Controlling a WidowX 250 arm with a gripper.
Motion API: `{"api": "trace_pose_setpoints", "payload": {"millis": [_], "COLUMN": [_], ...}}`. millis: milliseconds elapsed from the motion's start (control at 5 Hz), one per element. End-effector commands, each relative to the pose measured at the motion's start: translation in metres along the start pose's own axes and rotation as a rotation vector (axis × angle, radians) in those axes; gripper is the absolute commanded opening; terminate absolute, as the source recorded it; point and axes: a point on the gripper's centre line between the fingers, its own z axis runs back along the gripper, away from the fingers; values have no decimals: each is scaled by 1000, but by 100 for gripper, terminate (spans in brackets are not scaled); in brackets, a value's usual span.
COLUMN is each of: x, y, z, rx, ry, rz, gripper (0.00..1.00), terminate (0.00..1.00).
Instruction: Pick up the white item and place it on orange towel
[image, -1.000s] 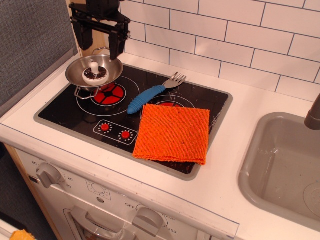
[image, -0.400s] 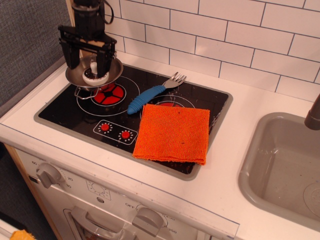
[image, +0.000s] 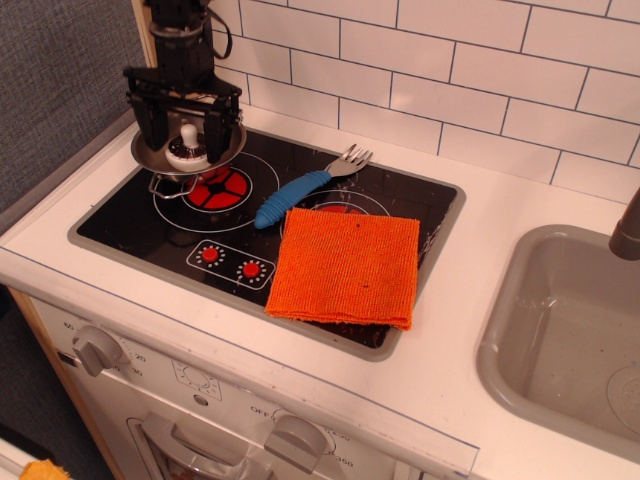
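One white mushroom-shaped toy (image: 187, 148) sits inside one steel bowl (image: 160, 157) at the back left of the hob, knob up. The end effector (image: 186, 128) is lowered into the bowl, its two black fingers (image: 214, 125) spread wide, one on each side of the toy. Gaps show between fingers and toy; nothing is gripped.

The bowl rests over the left red burner mark (image: 217, 189), near the hob's back left corner, with the grey wall panel (image: 60, 90) close on its left and the tiled wall (image: 450, 70) just behind.

One blue-handled fork (image: 300, 190) lies diagonally mid-hob, tines toward the tiles, handle end just beside the back left corner of the towel.

One orange towel (image: 345, 265), folded square, lies flat on the right half of the black hob (image: 140, 225), covering most of the right burner. Its front edge reaches the hob's front frame. Its top surface is bare. Two small red knob marks (image: 230, 262) are printed left of it.

Open hob lies between bowl and towel, crossed only by the fork. White worktop (image: 500, 200) runs right of the hob to one grey sink (image: 560, 330).
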Motion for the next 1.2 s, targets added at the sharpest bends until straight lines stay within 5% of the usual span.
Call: {"api": "trace_pose_setpoints", "payload": {"millis": [0,200,600,800,1000], "x": [-5,-7,-7,-25,-48], "y": [5,1,-5,-38,-81], "z": [-13,-8,85,122,105], "rx": [-23,-8,96,104,62], "ry": [33,28,-156,-215,-167], "rz": [29,4,-61,-150,-292], "gripper": [100,0,0,0,0], "terminate": [0,0,0,0,0]}}
